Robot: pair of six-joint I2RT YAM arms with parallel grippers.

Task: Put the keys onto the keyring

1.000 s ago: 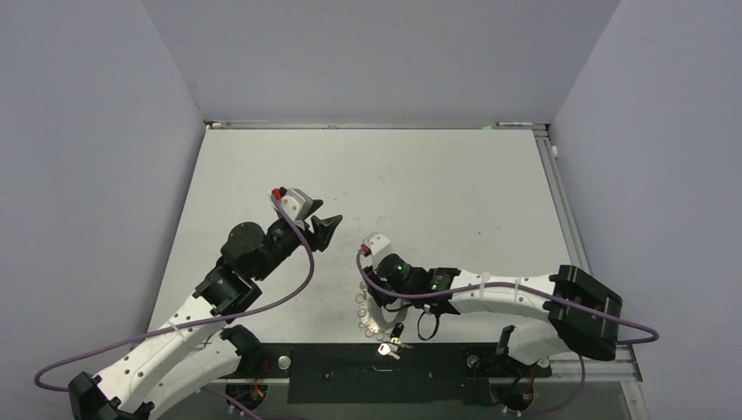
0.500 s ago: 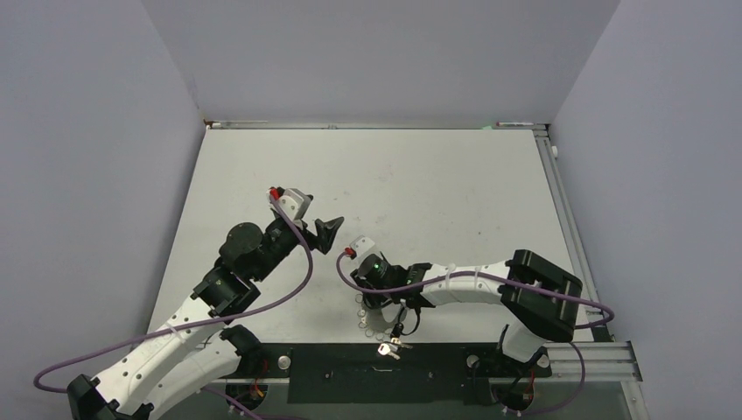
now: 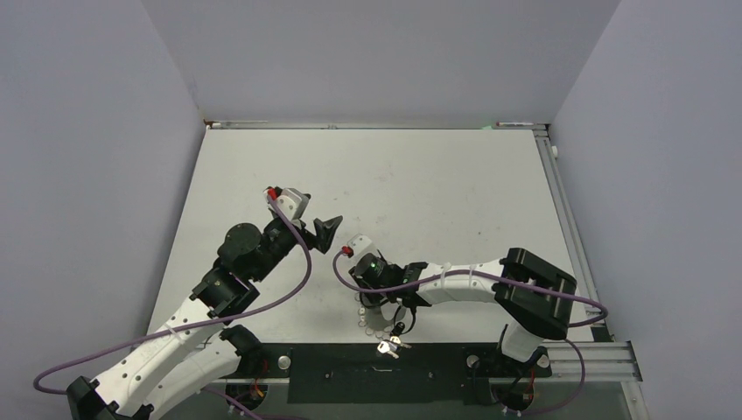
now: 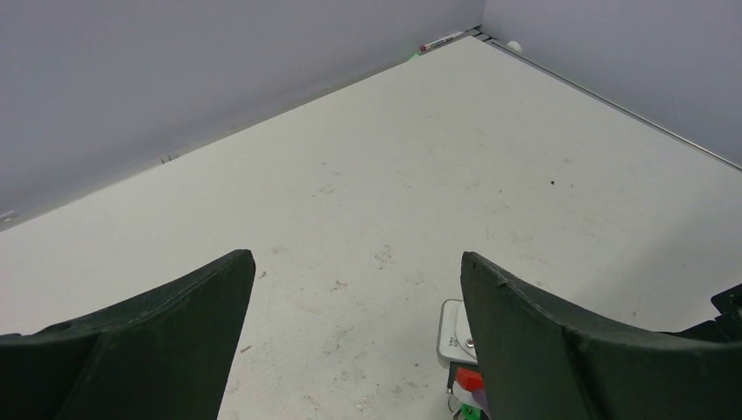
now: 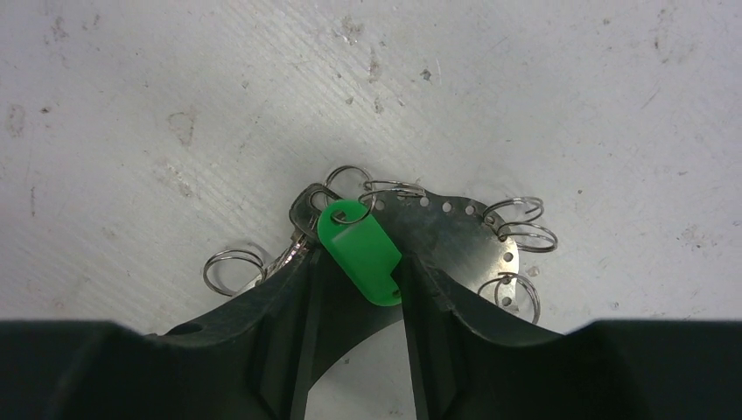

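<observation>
Keys (image 3: 389, 346): a small heap sits at the bottom centre of the top view, at the near edge of the bench (image 3: 437, 192). One green-headed key (image 5: 359, 249) lies apart from it, slanted across the middle of the right wrist view against the rim of the keyring (image 5: 455, 241). Its blade does not show.
Keyring: we see a dark plate with small holes along its rim and wire rings (image 5: 232, 269) around it. It lies flat on the bench in the lower centre of the top view, under the right wrist.
Right end effector (image 5: 360, 260): the fingers are part open around the green head, so we judge it not yet clamped. We think it will grip there, tilted, because the flat plastic is the broadest hold and leaves the slot (image 5: 344, 213) at the head's upper end free for a ring.
Left end effector (image 4: 354, 258): the fingers are wide apart with nothing between them, raised over bare bench left of centre in the top view. We judge it is held off to leave the right arm room.
Count: one green-headed key. In the heap we make out one dark head and silver metal, too small to number. We can count at least six wire rings, one plate and two arms.
</observation>
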